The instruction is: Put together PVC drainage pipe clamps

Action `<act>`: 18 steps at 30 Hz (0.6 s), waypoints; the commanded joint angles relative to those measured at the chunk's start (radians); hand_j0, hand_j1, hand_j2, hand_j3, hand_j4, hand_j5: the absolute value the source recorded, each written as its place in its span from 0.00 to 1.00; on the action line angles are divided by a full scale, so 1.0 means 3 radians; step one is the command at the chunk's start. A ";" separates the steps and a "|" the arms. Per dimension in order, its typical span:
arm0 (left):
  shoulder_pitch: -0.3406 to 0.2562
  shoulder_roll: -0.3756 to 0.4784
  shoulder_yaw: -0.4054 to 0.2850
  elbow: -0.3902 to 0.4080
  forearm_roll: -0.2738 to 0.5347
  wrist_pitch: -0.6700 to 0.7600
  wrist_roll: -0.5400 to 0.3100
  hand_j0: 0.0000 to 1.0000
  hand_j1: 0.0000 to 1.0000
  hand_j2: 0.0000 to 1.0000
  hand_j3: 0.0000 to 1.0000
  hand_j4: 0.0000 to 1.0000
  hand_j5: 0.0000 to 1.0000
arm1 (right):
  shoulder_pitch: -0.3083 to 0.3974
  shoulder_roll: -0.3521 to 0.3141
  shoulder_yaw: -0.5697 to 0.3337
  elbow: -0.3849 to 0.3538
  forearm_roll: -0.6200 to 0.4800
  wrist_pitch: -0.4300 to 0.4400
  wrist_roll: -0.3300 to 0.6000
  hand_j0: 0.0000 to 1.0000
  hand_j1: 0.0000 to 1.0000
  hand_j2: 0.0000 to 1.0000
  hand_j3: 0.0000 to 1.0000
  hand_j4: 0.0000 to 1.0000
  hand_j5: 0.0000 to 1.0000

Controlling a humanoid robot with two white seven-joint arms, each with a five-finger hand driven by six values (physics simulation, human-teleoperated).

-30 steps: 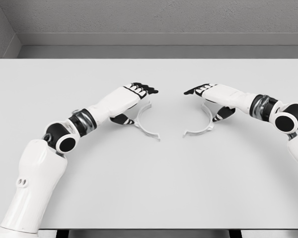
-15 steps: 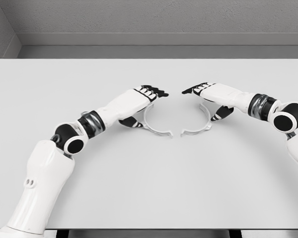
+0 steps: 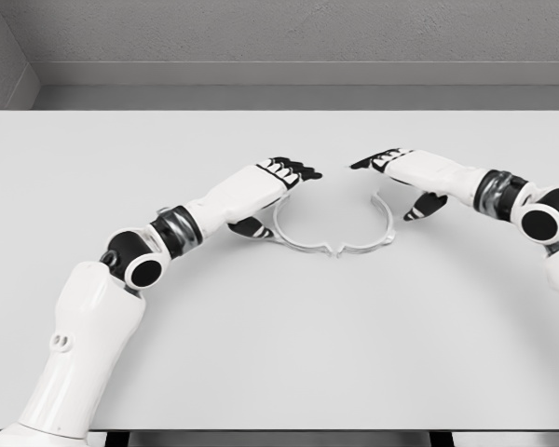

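Observation:
Two white half-ring clamp pieces lie on the table and meet end to end at the front, forming a near-closed ring. The left clamp half runs up under my left hand, whose flat fingers lie over it with the thumb beside it, not shut on it. The right clamp half curves up to a small tab at its far end. My right hand hovers just beyond and right of that half, fingers extended and open, thumb outside the arc.
The white table spans the whole view, with a grey wall behind its far edge. Both forearms slant in from the sides, so the ring sits between them near the table's middle.
My left hand slid its clamp half to the right until its front end met the right half. My right hand nudged its half inward, then drew back up and to the right.

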 commanded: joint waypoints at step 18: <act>-0.0077 0.0052 0.0065 0.0079 0.0037 0.0014 0.0002 1.00 1.00 1.00 1.00 1.00 1.00 | -0.0240 0.0193 0.0129 0.0382 0.0003 0.0011 -0.0017 1.00 1.00 1.00 1.00 1.00 1.00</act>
